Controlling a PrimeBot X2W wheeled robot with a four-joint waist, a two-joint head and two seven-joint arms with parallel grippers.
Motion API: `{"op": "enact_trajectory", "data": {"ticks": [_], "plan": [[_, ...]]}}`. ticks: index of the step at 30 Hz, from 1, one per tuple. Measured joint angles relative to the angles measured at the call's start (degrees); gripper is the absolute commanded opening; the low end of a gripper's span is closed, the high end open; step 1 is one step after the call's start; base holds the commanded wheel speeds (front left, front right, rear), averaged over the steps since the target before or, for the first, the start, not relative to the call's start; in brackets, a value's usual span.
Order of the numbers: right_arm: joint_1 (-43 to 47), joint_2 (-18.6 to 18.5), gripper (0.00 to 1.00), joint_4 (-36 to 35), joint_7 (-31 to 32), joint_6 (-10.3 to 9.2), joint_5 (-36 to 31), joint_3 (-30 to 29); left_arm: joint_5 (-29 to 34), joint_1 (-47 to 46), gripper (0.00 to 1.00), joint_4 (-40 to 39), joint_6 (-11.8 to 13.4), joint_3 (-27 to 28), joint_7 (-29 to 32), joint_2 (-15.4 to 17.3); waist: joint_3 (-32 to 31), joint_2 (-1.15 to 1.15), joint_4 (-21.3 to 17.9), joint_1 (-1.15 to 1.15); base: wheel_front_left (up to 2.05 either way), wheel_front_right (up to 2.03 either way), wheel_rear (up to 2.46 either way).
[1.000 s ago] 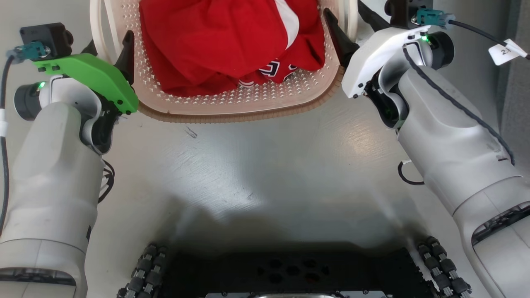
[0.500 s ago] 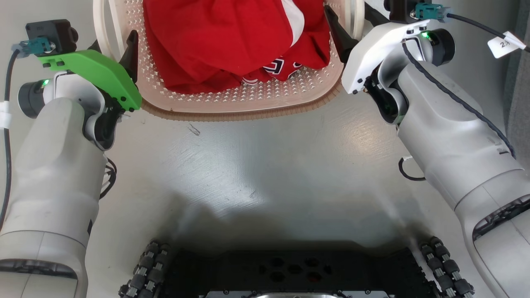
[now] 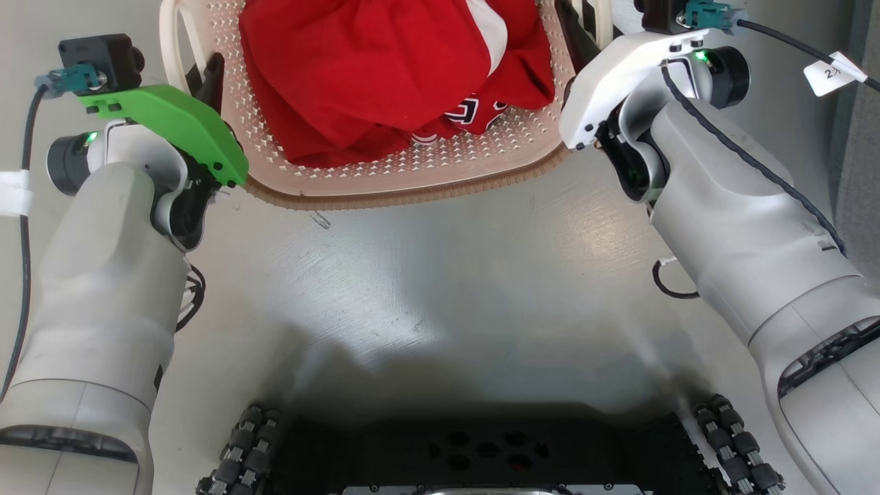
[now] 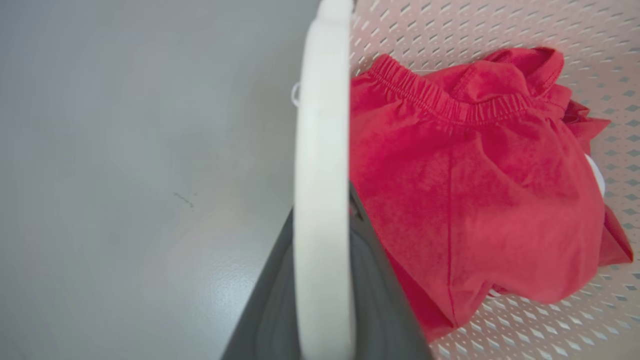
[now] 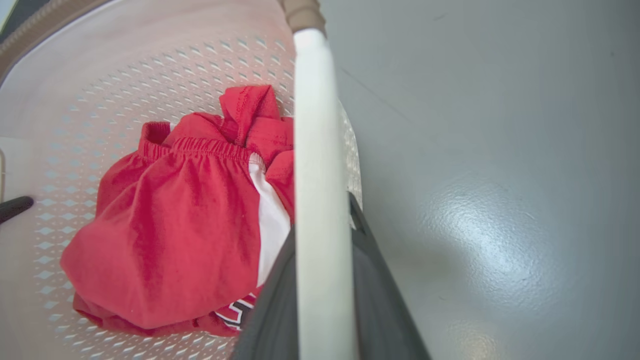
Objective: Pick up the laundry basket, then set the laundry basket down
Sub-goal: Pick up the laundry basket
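— Where is the laundry basket (image 3: pixel 412 198) to be found?

— It is seen at the top of the head view, ahead of the robot's black base (image 3: pixel 385 454), over a smooth grey floor (image 3: pixel 426 289). Whether it is resting on that floor or held just above it cannot be told. A red garment (image 3: pixel 371 75) (with a white stripe and some dark lettering) is heaped inside.

— And how are the grippers set?

— The left gripper (image 3: pixel 204 69) is closed around the white left handle (image 4: pixel 322 175). In the left wrist view the bar is pinched between the two dark fingers (image 4: pixel 380 305). The right gripper (image 3: pixel 584 27) is likewise clamped on the right handle (image 5: pixel 320 175), with one finger inside the perforated wall and one outside.

— What can be said of the surface and the room?

— The floor is glossy. A pale patch of reflected light (image 3: pixel 605 230) is seen near the right forearm, and a small dark scuff (image 3: pixel 318 220) is marked just below the basket's brown rim. A darker grey strip (image 3: pixel 867 137) is seen along the right edge, though what it is cannot be made out.
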Motion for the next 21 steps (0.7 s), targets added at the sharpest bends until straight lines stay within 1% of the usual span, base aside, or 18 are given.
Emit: {"op": "enact_trajectory", "data": {"ticks": [15, 21], "plan": [[0.3, -0.1, 0.00, 1.5, -1.5, 0.07, 3.0, 3.1, -2.8, 0.1, 0.00, 2.4, 0.0, -2.7, -1.4, 0.0, -3.5, 0.00, -0.4, 0.00, 0.00, 0.00, 0.00], [1.4, 0.0, 0.00, 2.5, -1.5, 0.29, 4.6, 4.2, -3.7, 0.5, 0.00, 3.5, 0.0, -4.0, -0.6, 0.0, -5.9, 0.00, -0.7, 0.00, 0.00, 0.00, 0.00]]}}
